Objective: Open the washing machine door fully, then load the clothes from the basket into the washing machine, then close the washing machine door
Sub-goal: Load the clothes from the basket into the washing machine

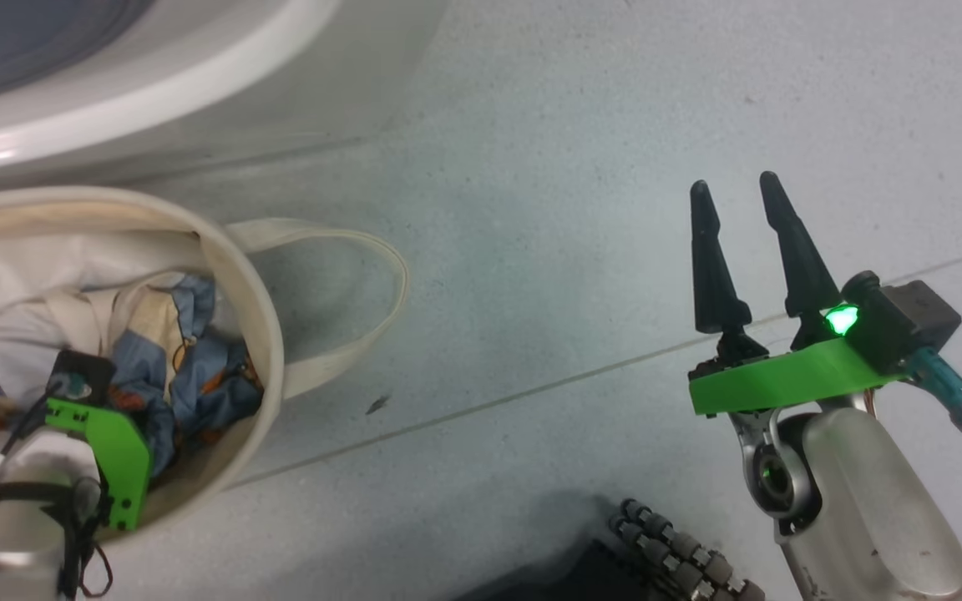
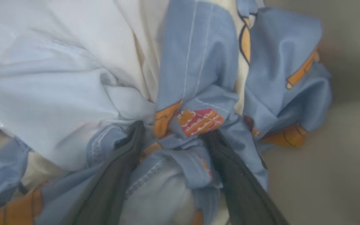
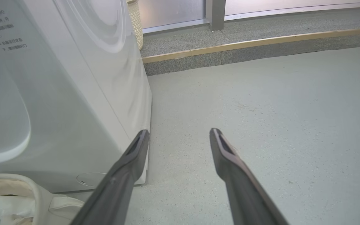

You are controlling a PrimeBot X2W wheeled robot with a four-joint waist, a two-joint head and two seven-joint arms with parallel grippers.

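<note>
Left gripper (image 2: pixel 174 129) of mine is sunk into the clothes (image 2: pixel 198 62). Its fingers are spread wide, not clamped, with a knot of blue and orange fabric bunched between them. A plain white cloth (image 2: pixel 42 93) lies against the patterned fabric at the upper left of the wrist frame. In the head view the clothes sit inside the basket (image 1: pixel 268 334) at lower left, just below the washing machine (image 1: pixel 197 50). My right gripper (image 1: pixel 734 184) hangs at the right over the grey floor (image 1: pixel 531 209), jaws apart, holding nothing.
</note>
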